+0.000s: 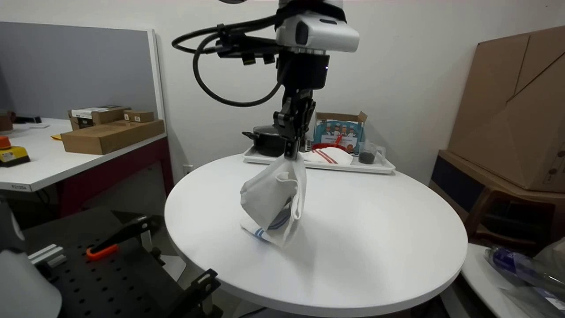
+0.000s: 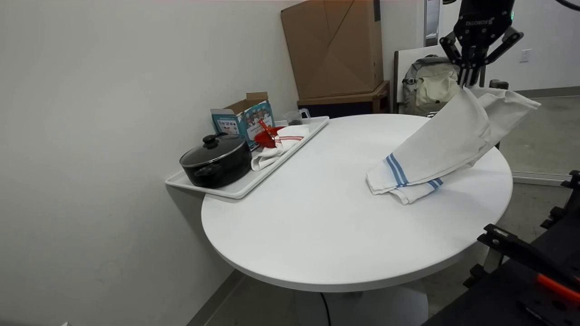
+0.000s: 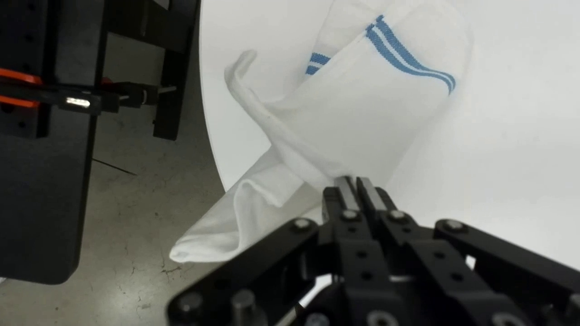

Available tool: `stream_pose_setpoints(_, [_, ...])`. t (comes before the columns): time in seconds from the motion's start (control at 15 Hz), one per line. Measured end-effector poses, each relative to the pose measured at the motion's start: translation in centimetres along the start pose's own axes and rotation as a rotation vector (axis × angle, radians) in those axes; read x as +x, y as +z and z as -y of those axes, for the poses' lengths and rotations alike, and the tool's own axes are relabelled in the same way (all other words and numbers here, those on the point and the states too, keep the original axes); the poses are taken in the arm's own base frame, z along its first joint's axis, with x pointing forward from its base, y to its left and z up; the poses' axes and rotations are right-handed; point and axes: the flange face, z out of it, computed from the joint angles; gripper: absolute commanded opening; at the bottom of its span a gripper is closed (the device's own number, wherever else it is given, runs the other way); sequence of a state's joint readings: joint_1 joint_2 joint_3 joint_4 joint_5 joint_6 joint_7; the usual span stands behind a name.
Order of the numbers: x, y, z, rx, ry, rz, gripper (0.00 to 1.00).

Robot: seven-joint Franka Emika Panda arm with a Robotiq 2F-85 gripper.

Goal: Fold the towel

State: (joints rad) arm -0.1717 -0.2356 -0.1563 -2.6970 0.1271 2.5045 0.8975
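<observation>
The white towel with blue stripes shows in both exterior views point(image 1: 269, 194) point(image 2: 446, 136) and in the wrist view point(image 3: 358, 108). My gripper point(image 1: 291, 152) point(image 2: 468, 81) point(image 3: 353, 182) is shut on its upper part and holds it above the round white table point(image 1: 375, 229) point(image 2: 308, 226). The towel hangs at a slant in loose folds. Its striped lower end rests on the table, with layers overlapping. In an exterior view a loose corner sticks out sideways from below the fingertips. The cloth between the fingertips is mostly hidden.
A white tray point(image 1: 382, 168) point(image 2: 240, 191) stands at the table's wall side. It holds a black lidded pot point(image 2: 222, 165), a red-striped cloth point(image 2: 294, 132), a red item point(image 2: 267, 137), an opened box point(image 2: 258, 120) and a clear cup point(image 1: 367, 154). A black perforated surface point(image 1: 84, 282) stands near the table edge.
</observation>
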Motion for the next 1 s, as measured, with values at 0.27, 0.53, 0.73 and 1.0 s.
stream_pose_setpoints(0.27, [-1.6,-1.5,3.5,0.015,-0.028,-0.019,0.05])
stream_pose_setpoints(0.53, [-4.2,-2.6,8.9,0.046,-0.006,-0.041,0.05])
stream_pose_setpoints(0.73, [-6.0,-2.7,12.3,0.058,0.007,-0.042,0.05])
stream_pose_setpoints(1.0, [-8.8,-1.0,15.2,0.029,0.004,-0.054,0.05])
